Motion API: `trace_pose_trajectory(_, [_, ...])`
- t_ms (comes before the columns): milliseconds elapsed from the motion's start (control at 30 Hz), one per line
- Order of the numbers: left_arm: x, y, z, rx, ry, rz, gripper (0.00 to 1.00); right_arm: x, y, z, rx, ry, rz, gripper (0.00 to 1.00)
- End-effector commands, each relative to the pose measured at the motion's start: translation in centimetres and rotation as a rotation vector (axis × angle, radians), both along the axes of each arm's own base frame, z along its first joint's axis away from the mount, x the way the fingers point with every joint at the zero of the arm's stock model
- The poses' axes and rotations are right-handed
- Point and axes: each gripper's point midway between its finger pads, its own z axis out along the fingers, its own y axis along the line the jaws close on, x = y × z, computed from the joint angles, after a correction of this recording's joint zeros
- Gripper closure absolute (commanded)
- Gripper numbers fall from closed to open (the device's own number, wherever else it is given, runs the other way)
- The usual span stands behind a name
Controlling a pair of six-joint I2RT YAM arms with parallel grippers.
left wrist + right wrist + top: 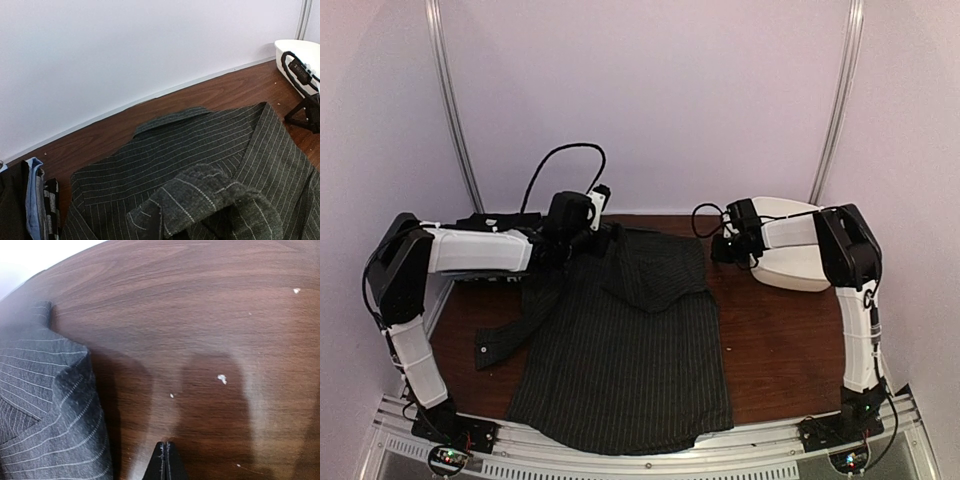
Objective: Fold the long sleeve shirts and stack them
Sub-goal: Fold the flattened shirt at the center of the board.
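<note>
– Left pincer [572, 228] is closed. Its own camera shows striped cloth humped up right where the fingers would be, so I take it to be pinching the pinstriped shirt [620, 350] at its far shoulder. The fingers themselves are hidden.

– And the right pincer [165, 463]?

– Clamped on nothing, tips pressed together over bare counter [210, 315]. The shirt's edge lies just beside it, toward the other arm, not touching.

– Which step is this, then?

– Folding, and early, by my reading. Out from the left pincer the body spreads flat toward the arm bases. The top part looks doubled over onto it. One sleeve trails off toward the robot's left, its cuff well apart from the pincer.

– Next move?

– Probably carry the pinched cloth across the body, kept low so the flat part isn't dragged askew. If both arms are to lift, the right pincer must part its fingers and take the edge beside it.

– Anything further out?

– A white tub [800, 255] sits just to the right of the right pincer. A pile of other cloth [30, 200] lies near the left one, likely the stack.
</note>
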Motion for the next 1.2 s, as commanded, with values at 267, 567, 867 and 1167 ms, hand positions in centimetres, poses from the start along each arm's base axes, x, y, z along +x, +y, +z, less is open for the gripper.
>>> trace_pose_trajectory(267, [0.9, -0.5, 2.1, -0.025, -0.047, -0.017, 1.00, -6.6, -4.3, 1.8, -0.083, 0.042, -0.074, 0.85])
trace_pose_trajectory(567, [0.8, -0.2, 3.3, -0.030, -0.071, -0.013, 1.00, -4.2, 1.1, 5.1, 0.014, -0.036, 0.034, 0.47])
trace_pose_trajectory(867, [0.6, -0.1, 4.2, -0.036, -0.083, -0.017, 1.00, 0.0, 3.5, 3.0, 0.033, -0.037, 0.071, 0.40])
trace_pose_trajectory(1167, [0.5, -0.4, 5.5, -0.031, -0.107, -0.044, 1.00, 2.2, 5.2, 1.1, 0.068, -0.019, 0.124, 0.74])
